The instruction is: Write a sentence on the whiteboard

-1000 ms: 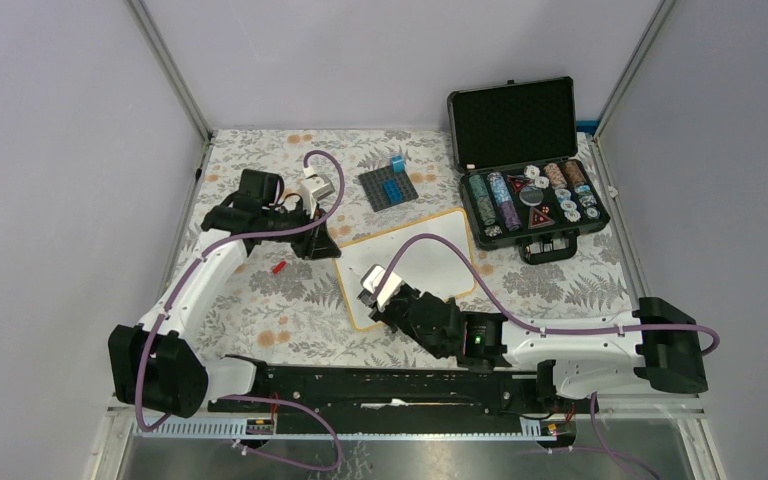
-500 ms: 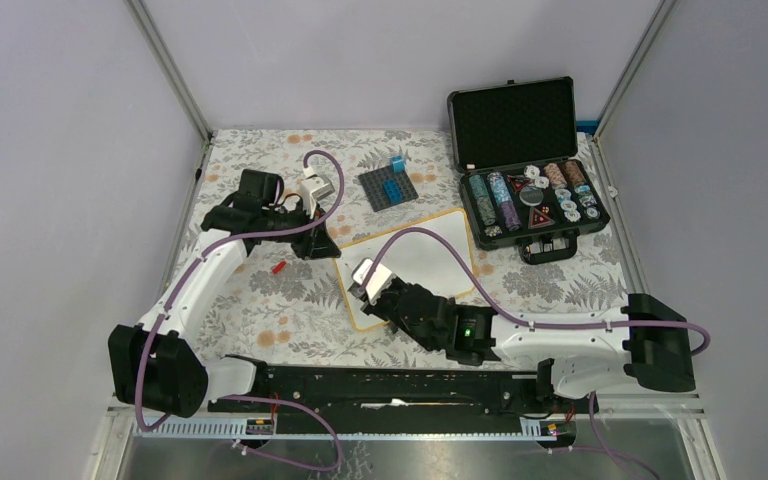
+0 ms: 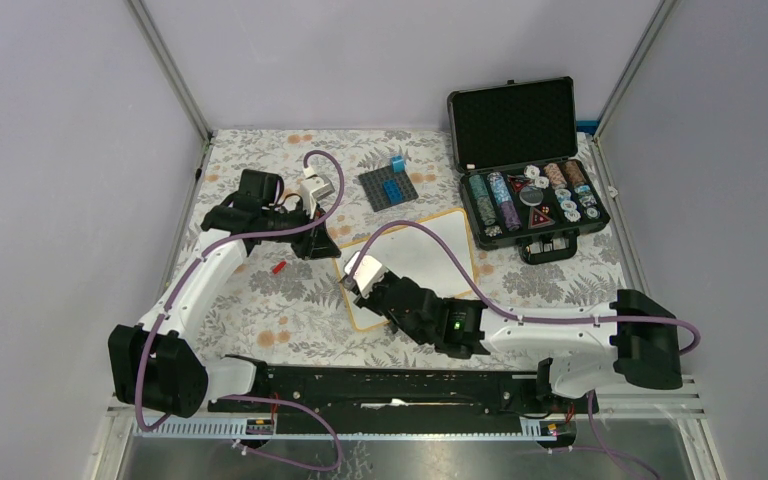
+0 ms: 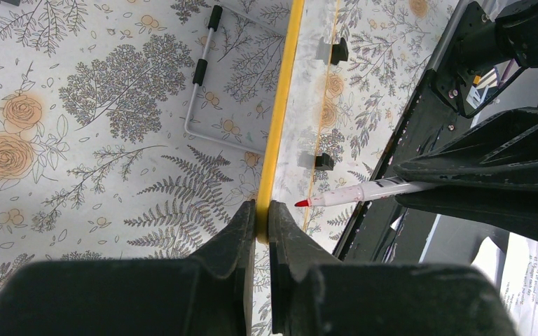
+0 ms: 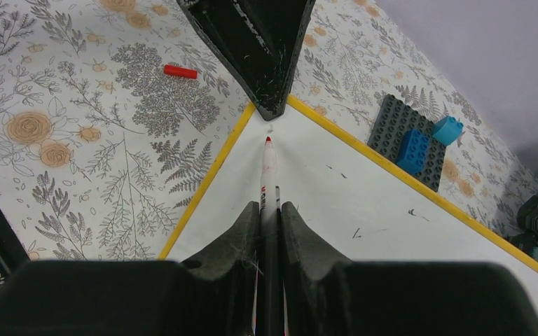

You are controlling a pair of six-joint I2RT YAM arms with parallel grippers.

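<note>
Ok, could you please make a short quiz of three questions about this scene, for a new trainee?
1. True or false: the left gripper is shut on the yellow frame of the whiteboard.
2. What does the right gripper hold? A) a red marker B) a blue brick C) a poker chip
3. Where does the red cap lie, on the whiteboard or off it?
Key: 1 true. 2 A. 3 Off it, on the flowered cloth.
</note>
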